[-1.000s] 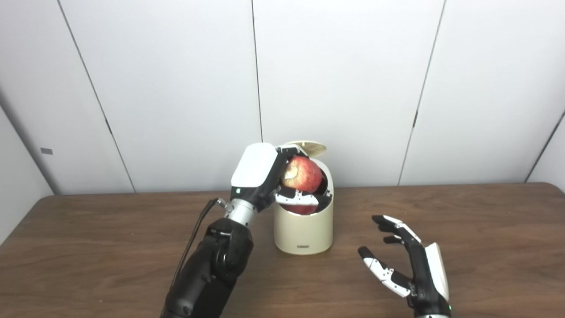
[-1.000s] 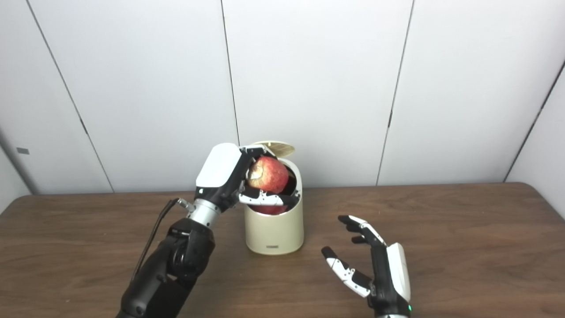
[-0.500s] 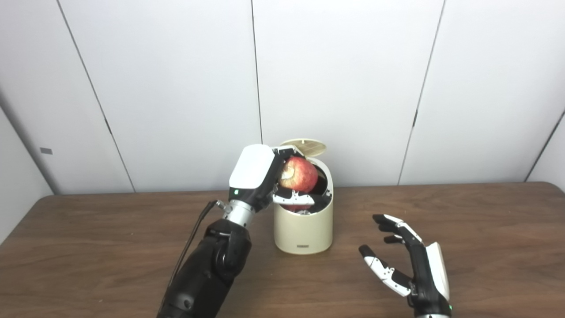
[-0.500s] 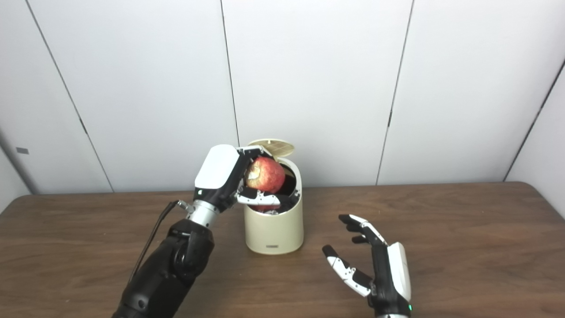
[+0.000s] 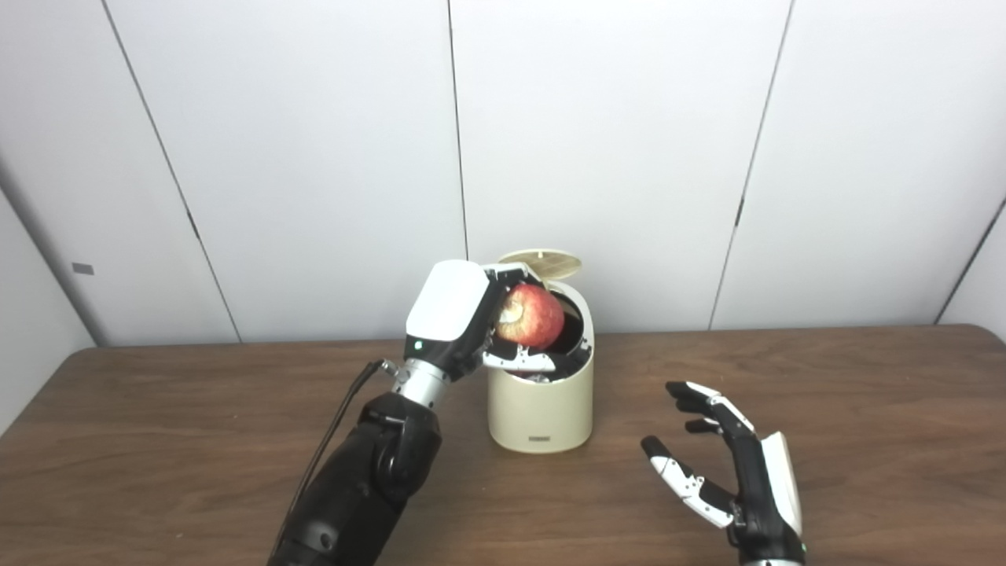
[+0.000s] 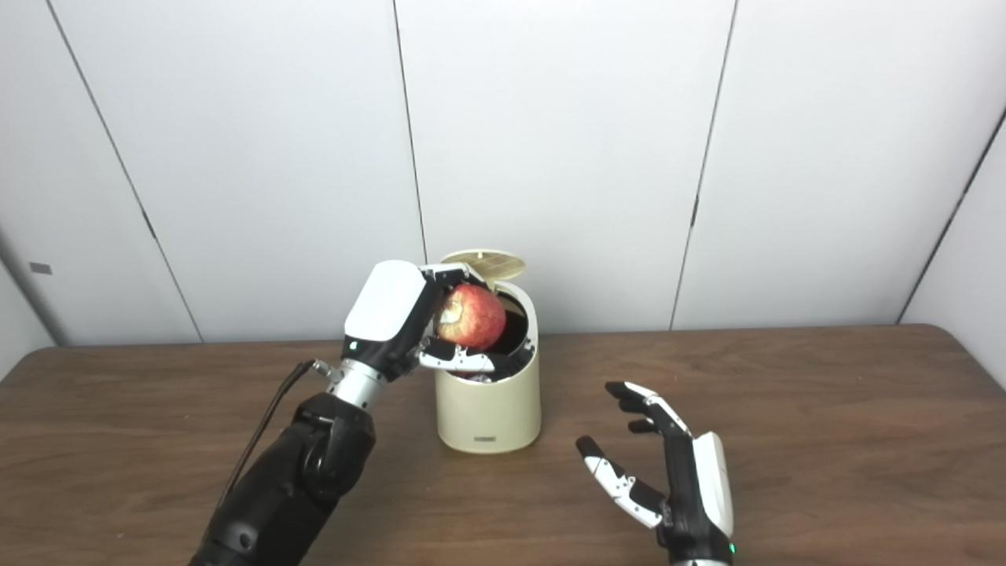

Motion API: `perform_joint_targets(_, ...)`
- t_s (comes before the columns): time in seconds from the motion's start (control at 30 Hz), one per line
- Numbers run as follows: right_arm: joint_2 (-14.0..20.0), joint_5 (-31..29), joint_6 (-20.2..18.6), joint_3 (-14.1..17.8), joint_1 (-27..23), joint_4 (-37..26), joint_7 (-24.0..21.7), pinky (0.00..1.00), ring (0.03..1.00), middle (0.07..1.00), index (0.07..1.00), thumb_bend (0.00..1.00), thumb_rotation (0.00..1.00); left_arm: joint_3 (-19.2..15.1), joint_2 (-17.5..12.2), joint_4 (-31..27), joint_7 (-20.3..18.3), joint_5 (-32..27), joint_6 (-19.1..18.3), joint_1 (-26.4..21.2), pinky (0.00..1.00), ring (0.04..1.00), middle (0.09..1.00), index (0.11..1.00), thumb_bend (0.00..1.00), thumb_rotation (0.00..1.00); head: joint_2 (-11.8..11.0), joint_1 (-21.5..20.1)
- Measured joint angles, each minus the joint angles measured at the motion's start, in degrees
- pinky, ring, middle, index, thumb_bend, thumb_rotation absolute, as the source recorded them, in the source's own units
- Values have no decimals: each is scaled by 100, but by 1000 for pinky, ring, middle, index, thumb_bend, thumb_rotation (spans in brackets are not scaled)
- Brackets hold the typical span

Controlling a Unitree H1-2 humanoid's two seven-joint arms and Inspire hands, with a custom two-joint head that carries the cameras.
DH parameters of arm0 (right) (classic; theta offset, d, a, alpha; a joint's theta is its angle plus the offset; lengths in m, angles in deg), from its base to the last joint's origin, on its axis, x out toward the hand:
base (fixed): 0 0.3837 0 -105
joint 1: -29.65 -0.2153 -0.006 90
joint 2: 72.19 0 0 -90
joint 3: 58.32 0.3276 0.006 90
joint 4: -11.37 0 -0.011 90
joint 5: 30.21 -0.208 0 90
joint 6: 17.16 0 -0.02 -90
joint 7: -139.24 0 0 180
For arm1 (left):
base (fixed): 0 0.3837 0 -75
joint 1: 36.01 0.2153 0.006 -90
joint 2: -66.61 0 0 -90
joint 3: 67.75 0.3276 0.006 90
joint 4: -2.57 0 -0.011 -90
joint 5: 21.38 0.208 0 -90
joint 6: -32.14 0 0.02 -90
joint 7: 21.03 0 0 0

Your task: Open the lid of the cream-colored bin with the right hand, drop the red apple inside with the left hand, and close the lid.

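Holding the red apple (image 5: 532, 316) over the open mouth of the cream-colored bin (image 5: 541, 406), the left hand (image 5: 464, 322) has its fingers curled around the fruit, with the white back of the hand facing the camera and the thumb (image 5: 520, 362) passing under the apple just above the bin's front rim. The apple sits at the left part of the opening, above the rim rather than down inside, its pale stem end turned toward the palm. The bin stands upright on the brown wooden table (image 5: 157, 440), near the middle and close to the white panelled wall (image 5: 314, 157). Its round lid (image 5: 542, 263) is raised and tipped back at the rear of the bin, the ribbed underside showing. The right hand (image 6: 676, 479) hovers low over the table to the right of the bin, well apart from it, palm turned inward, fingers spread and holding nothing.
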Motion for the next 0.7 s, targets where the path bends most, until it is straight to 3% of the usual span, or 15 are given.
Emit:
perform_joint_targets(0.23, 1, 33, 0, -4, 8, -15, 4, 618, 721, 739, 713, 311, 395, 68, -52, -6, -38, -58, 70, -24, 577, 709, 755, 752, 1000, 173, 26, 9)
perform_joint_targets(0.5, 2, 36, -17, -3, 15, -22, 3, 619, 720, 738, 713, 313, 404, 87, -107, -62, -164, -108, 103, -24, 605, 754, 827, 841, 1000, 174, 35, 0)
perform_joint_targets(0.6, 2, 49, -18, -3, 14, -22, 4, 615, 717, 735, 711, 312, 399, 92, -122, -69, -201, -108, 122, -24, 584, 732, 798, 806, 1000, 150, 44, 9)
perform_joint_targets(0.7, 2, 54, -18, -3, 15, -22, 4, 616, 719, 736, 712, 312, 402, 90, -119, -54, -52, -103, 218, -17, 509, 629, 677, 680, 975, 85, 44, 9)
